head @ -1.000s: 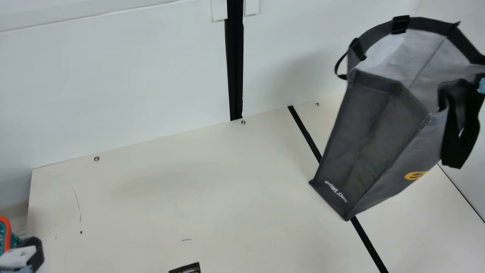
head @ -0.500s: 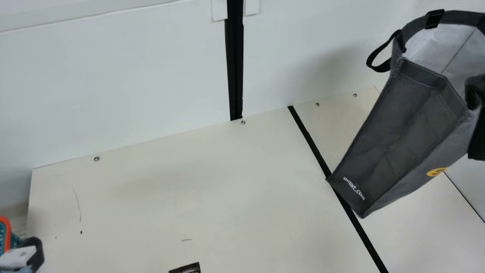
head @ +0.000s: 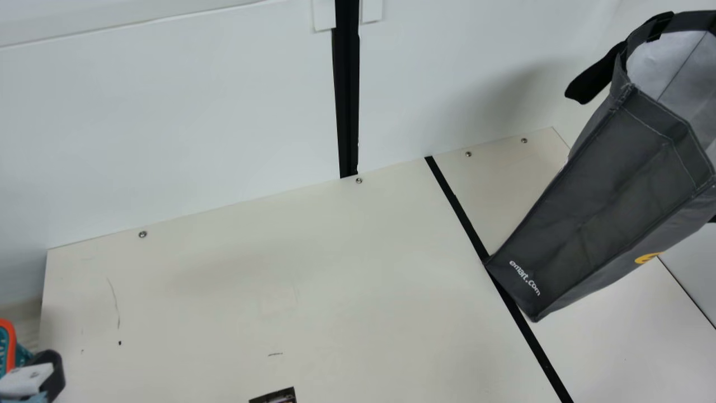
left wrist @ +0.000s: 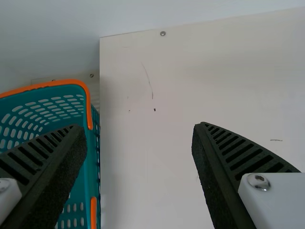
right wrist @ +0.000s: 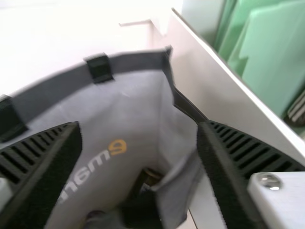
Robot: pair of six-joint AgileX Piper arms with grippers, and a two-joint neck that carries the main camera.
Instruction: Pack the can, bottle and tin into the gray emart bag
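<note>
In the main view, the gray emart bag (head: pixel 604 201) is at the right of the frame, mouth toward the upper right, probably to suit the right arm. In the left wrist view, the left gripper (left wrist: pixel 139 128) is spread wide, empty, near a teal basket (left wrist: pixel 52 83), likely parked clear. In the right wrist view, the right gripper (right wrist: pixel 138 126) gapes at the bag's mouth; inside, a dark cylinder (right wrist: pixel 150 177), perhaps the can or bottle, seems packed

It looks like a robotics lab or test booth: beyond the left gripper (head: pixel 47 372), plain white panels (head: pixel 196 123) wall in a cream surface (head: pixel 279 268), with screw heads (head: pixel 142 234) dotting its far edge and a black strip (head: pixel 455 204) across it. Past the right gripper (right wrist: pixel 139 126), pale green sheets (right wrist: pixel 271 52) stand behind a white partition (right wrist: pixel 214 90).
</note>
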